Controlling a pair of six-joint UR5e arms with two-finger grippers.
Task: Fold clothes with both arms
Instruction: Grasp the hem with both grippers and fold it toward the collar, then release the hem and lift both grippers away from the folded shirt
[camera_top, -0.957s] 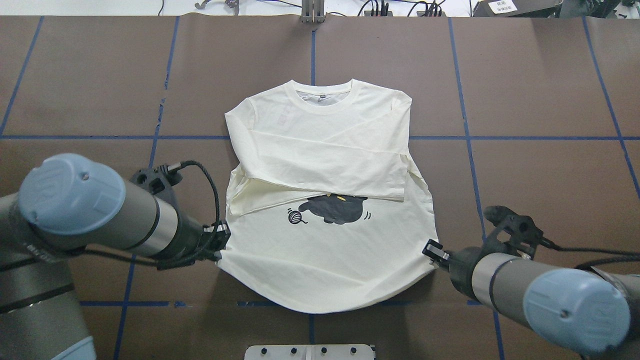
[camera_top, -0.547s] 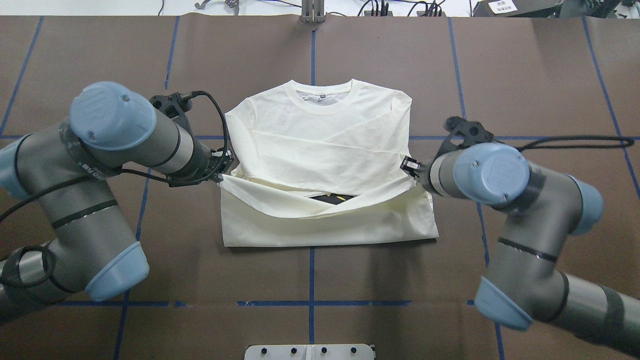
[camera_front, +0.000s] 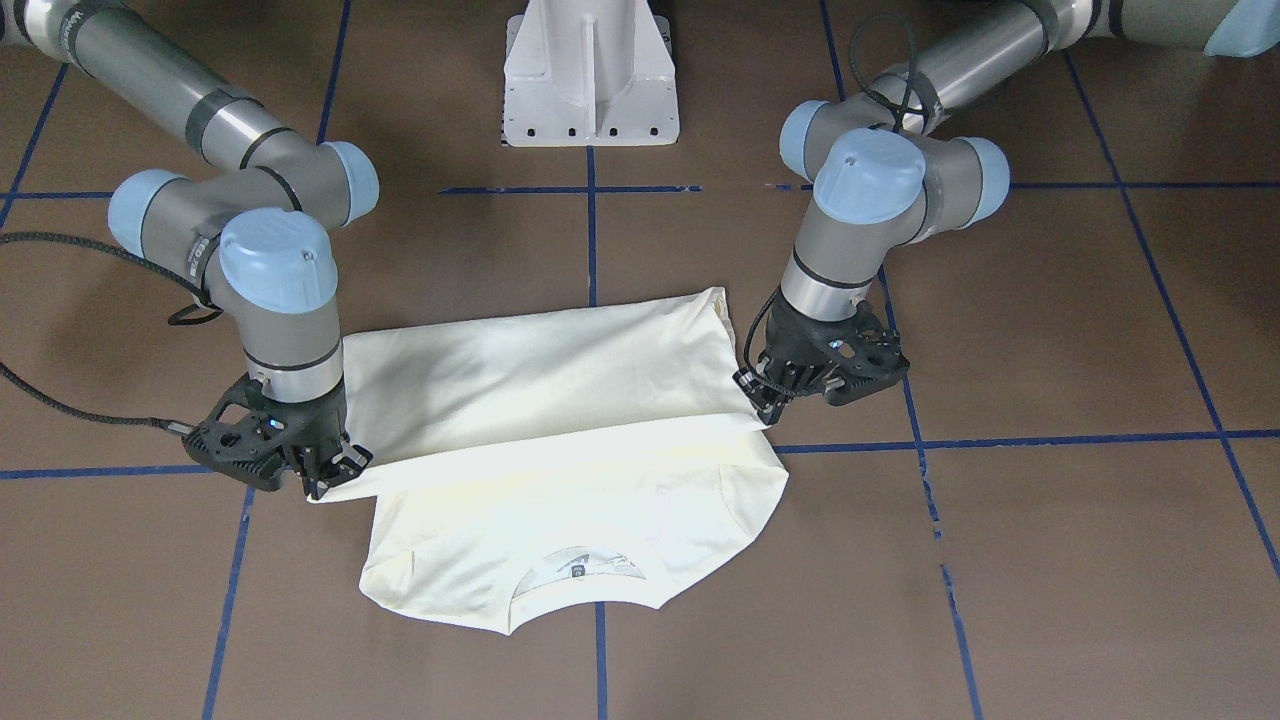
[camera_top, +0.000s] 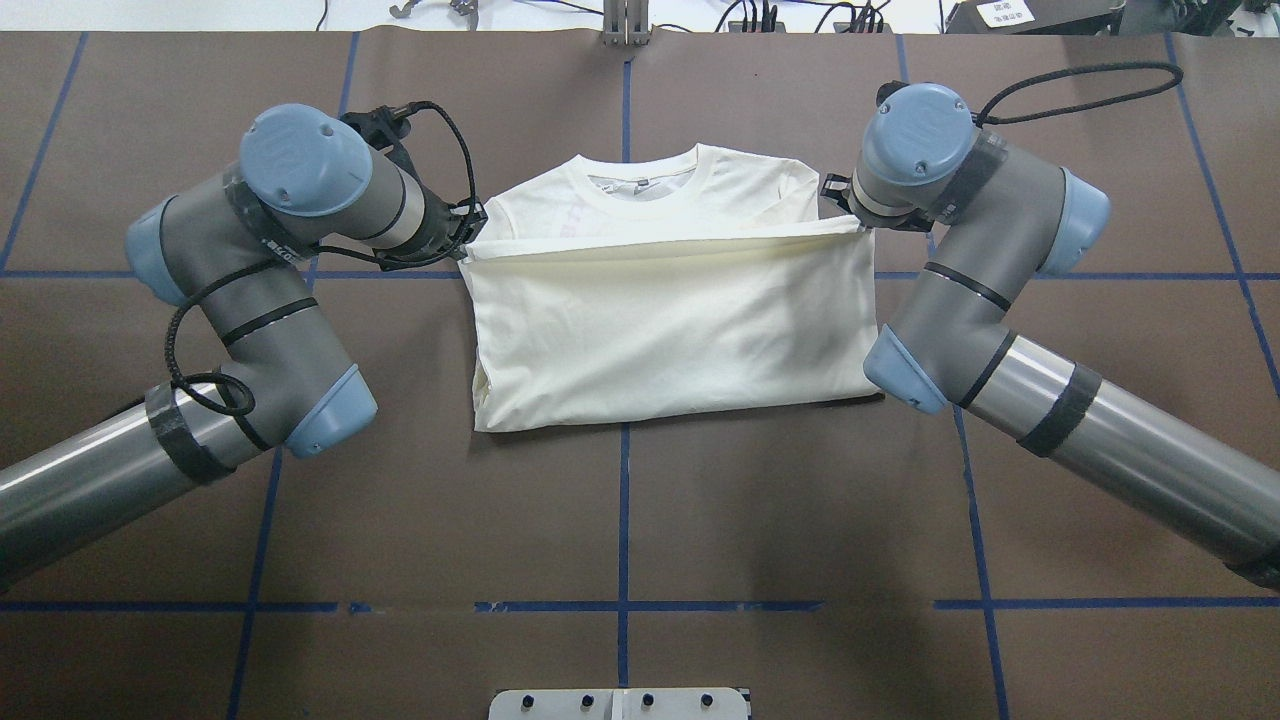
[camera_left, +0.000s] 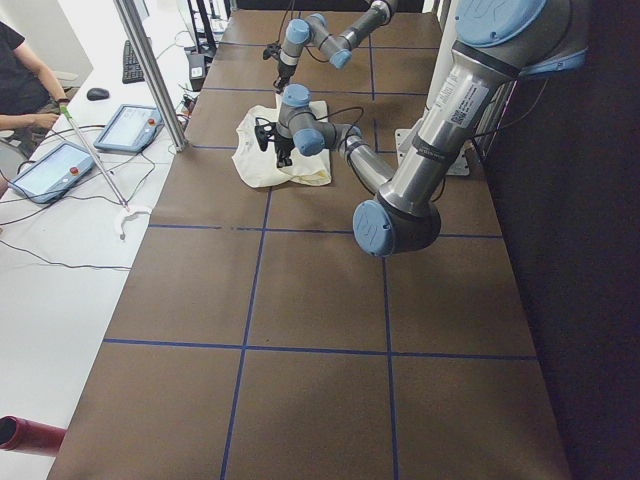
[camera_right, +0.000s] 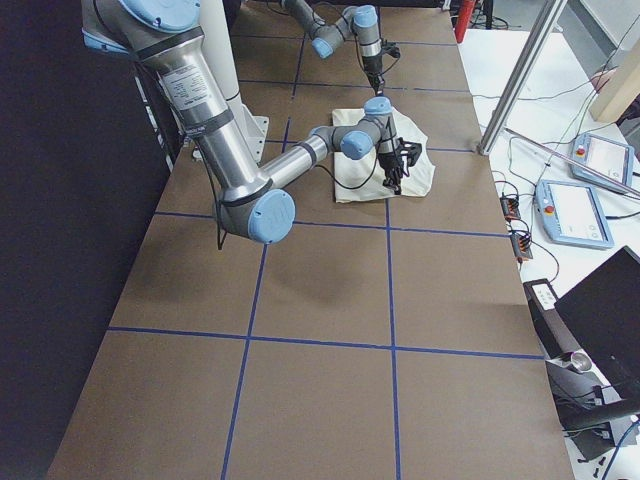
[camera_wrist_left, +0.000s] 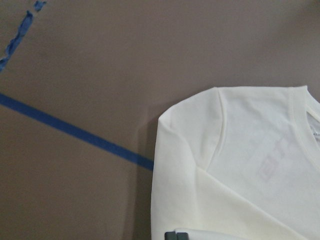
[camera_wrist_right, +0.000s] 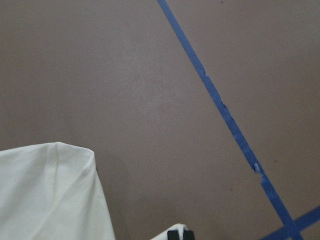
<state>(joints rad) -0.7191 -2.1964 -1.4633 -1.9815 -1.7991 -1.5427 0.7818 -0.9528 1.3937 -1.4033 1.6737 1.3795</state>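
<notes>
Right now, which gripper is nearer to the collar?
Left. The left gripper holds one hem corner of the shirt, out by one shoulder; the right gripper holds the other corner, out by the other shoulder, only slightly farther from the collar.

My feeds show a robotics lab: brown table (camera_top: 800, 500) gridded in blue tape (camera_top: 622, 520), white pedestal (camera_front: 590, 75), and teach pendants (camera_right: 576, 214) on a white side bench (camera_left: 50, 320).

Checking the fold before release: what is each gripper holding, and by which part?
Both hold the shirt by its hem: left gripper on one bottom corner, right gripper on the other, with the hem stretched between them near the collar.
</notes>
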